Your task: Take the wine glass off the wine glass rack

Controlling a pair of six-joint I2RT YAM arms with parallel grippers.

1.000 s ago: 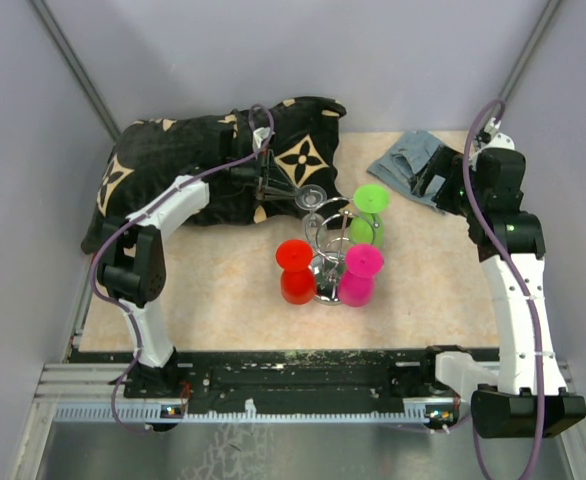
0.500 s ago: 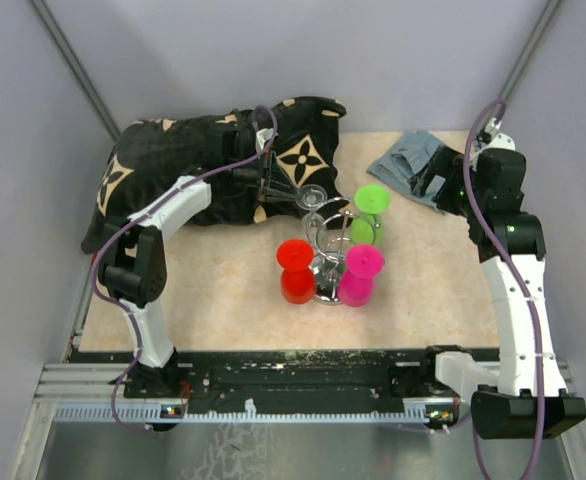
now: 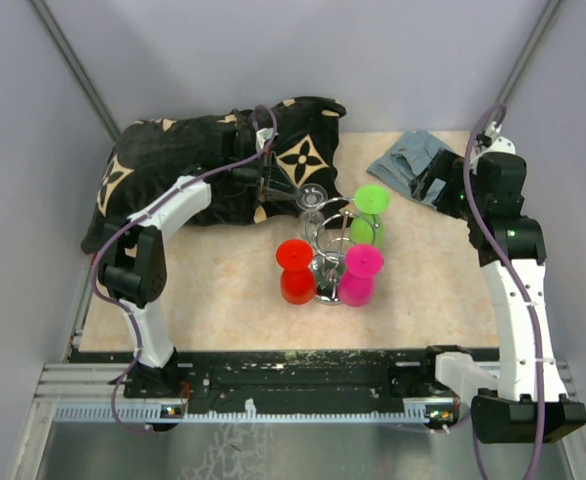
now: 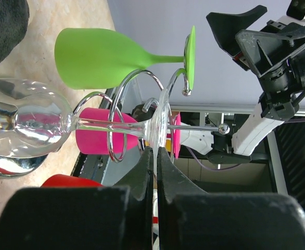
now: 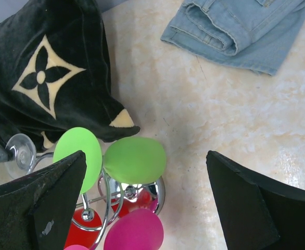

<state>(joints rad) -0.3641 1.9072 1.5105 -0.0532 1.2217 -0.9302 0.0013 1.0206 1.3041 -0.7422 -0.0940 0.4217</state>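
The wine glass rack point(image 3: 329, 262), a silver wire stand with a round chrome base, holds several upside-down glasses: clear point(image 3: 313, 199), green point(image 3: 371, 213), red point(image 3: 295, 271) and pink point(image 3: 360, 276). My left gripper point(image 3: 279, 190) is shut on the rim of the clear wine glass's foot point(image 4: 158, 123). Its stem still lies in a wire loop point(image 4: 122, 107) and its bowl point(image 4: 35, 123) hangs by the post. My right gripper point(image 3: 439, 186) is open and empty, above and to the right of the rack. In the right wrist view the green glass point(image 5: 135, 159) shows between its fingers point(image 5: 43, 208).
A black cloth with tan flower marks point(image 3: 193, 160) lies at the back left, under my left arm. Folded blue jeans point(image 3: 409, 163) lie at the back right, also in the right wrist view point(image 5: 241, 31). Grey walls close in the table on three sides.
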